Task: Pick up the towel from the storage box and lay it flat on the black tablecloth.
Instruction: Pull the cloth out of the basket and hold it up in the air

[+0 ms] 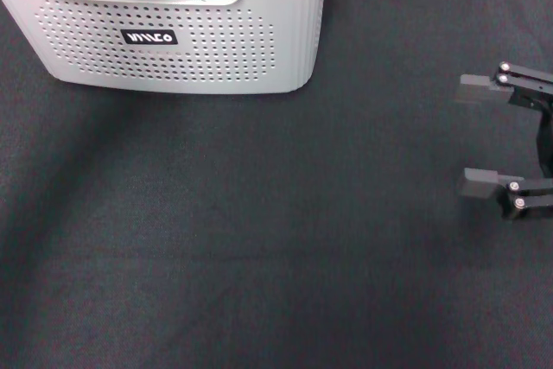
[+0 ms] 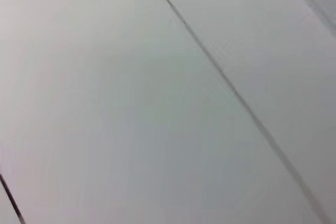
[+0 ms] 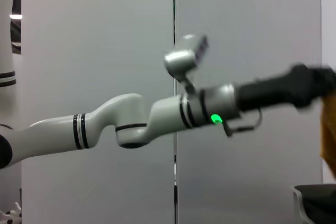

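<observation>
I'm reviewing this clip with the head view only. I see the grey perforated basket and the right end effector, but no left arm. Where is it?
Observer: The right wrist view shows the white left arm stretched out in the air, with the dark left end effector close to a corner of the light grey perforated plastic storage box.
Operator: Does it have the towel?
Observer: A strip of the yellow-orange plush towel shows beside that end effector. I cannot tell whether it is gripped.
Operator: Anything in the left wrist view?
Observer: Only a pale panelled surface with dark seams, and no towel.
</observation>
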### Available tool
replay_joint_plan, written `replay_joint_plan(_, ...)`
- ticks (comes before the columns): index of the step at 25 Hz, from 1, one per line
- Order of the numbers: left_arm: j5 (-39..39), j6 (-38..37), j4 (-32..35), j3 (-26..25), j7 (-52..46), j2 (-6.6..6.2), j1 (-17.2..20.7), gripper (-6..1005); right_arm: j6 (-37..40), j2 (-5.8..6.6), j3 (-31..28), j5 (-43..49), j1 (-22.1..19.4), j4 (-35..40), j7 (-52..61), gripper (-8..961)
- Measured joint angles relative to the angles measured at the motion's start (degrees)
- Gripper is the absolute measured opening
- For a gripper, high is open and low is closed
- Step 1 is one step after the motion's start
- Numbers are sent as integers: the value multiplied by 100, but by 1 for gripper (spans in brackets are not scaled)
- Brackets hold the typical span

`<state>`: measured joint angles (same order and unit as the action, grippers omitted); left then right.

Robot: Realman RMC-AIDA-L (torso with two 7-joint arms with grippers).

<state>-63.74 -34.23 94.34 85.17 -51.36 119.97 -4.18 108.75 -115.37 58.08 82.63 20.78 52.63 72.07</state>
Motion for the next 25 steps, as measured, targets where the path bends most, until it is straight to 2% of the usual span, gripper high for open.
replay_joint_plan(3,1149,-1116,-13,-497,-110,-1,111,16,16,3,-4,3,3,-13,-25,843)
replay_joint_plan(6,1865,-1996,-45,-927,-422,-2,193,16,70,4,-6,5,-2,-17,-33,842)
replay_joint_plan(16,1963,-3609,-65,-2212,-2853,-11,37,16,126,-19,-8,-36,6,-26,-44,842)
replay_joint_plan(20,1969,-3998,-207,-2320,-3122,-5,41,16,129,-44,32,-281,77,-226,-137,841)
replay_joint_plan(25,2001,-4649,-768,-2292,-3219,0,24,16,237,-57,48,-703,296,-697,-383,841)
